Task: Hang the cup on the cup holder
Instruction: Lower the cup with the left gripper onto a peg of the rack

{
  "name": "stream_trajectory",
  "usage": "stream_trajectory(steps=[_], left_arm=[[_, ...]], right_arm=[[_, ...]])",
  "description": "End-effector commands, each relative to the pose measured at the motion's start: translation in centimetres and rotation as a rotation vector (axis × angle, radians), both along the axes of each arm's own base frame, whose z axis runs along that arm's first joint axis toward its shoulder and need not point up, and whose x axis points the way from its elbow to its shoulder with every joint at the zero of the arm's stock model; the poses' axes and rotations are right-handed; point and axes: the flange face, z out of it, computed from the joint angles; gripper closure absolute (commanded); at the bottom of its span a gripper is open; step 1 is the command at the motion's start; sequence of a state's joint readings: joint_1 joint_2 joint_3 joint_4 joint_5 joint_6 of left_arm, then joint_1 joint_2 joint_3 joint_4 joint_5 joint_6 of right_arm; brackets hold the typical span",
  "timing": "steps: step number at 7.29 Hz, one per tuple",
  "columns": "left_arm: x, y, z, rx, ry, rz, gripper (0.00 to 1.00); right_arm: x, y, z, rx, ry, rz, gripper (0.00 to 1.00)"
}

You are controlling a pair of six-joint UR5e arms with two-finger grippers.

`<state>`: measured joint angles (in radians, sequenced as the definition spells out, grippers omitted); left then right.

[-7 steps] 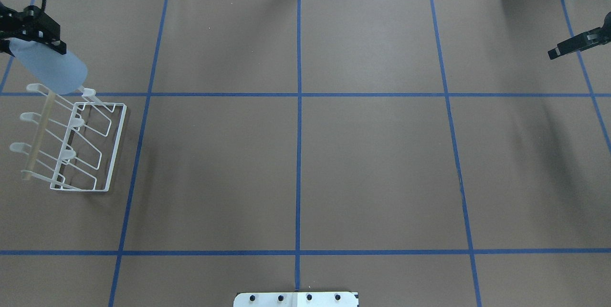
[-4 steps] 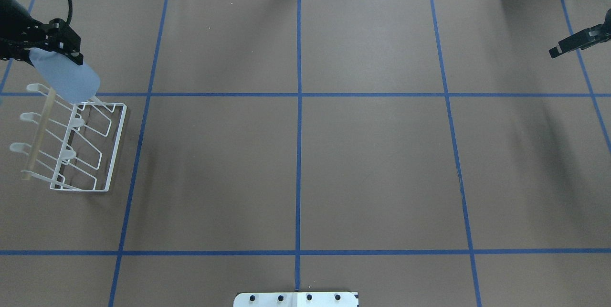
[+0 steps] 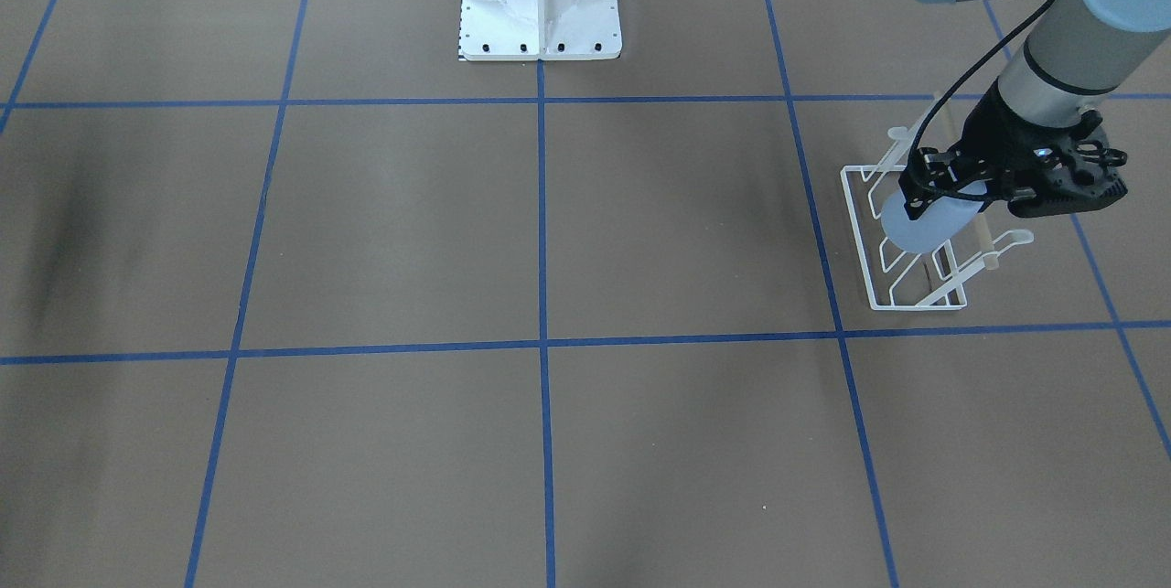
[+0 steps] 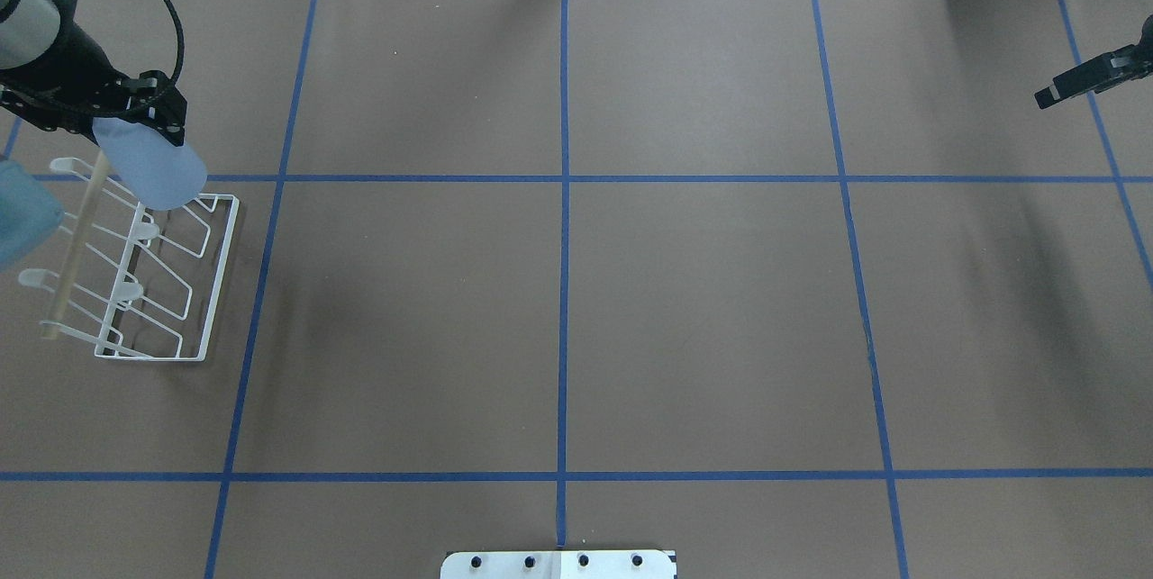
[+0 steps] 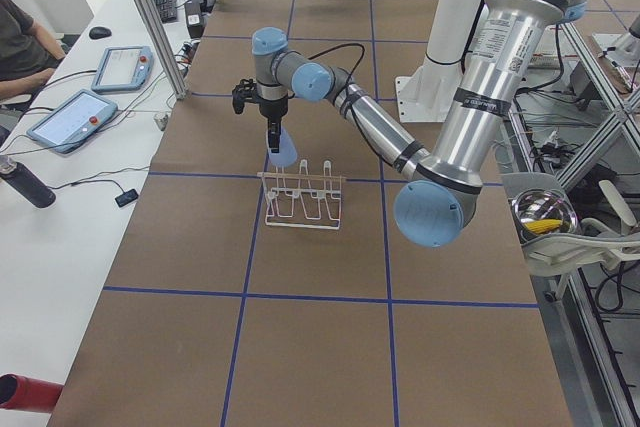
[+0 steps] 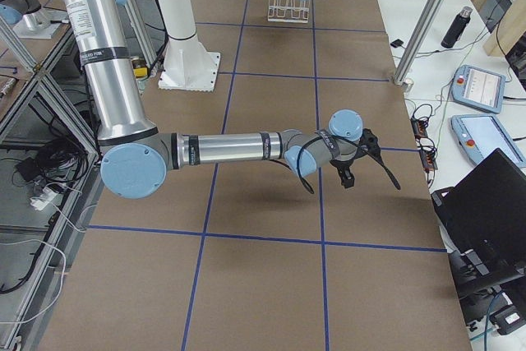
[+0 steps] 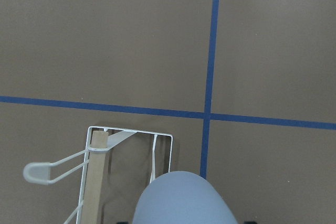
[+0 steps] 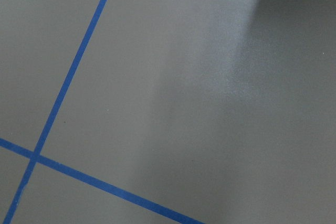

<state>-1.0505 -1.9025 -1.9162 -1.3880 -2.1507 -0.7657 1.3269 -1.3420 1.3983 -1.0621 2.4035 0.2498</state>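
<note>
Your left gripper (image 4: 135, 115) is clamped on the cup (image 4: 155, 169). The cup is tilted, its open end pointing down over the rack (image 4: 221, 273) at the end farthest from the robot. Whether cup and prongs touch, you cannot tell. The right gripper (image 4: 1085, 81) hangs well apart, above the table (image 4: 558, 309) — fingers wide apart.

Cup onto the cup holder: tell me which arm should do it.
Left. The left gripper holds the cup over the cup holder; the right gripper is far across the table, holding nothing.
</note>
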Motion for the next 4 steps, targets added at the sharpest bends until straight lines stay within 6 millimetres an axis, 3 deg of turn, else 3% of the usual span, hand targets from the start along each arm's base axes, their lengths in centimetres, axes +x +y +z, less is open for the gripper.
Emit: stream_trajectory(steps=[1,3,4], left_arm=[[1.0,-1.5,1.6,0.009,0.006,0.002,1.0],[1.9,-1.7,2.9,0.013,0.007,0.011,1.0],[3.2,-1.0,3.3,0.008,0.002,0.034,1.0]], right_arm=[[0.0,0.1,0.0,0.001,-0.001,0.0,0.0],[0.0,0.0,-0.1,0.003,-0.002,0.001,0.0],[-0.1,-0.1,-0.2,-0.001,-0.003,0.003,0.0]])
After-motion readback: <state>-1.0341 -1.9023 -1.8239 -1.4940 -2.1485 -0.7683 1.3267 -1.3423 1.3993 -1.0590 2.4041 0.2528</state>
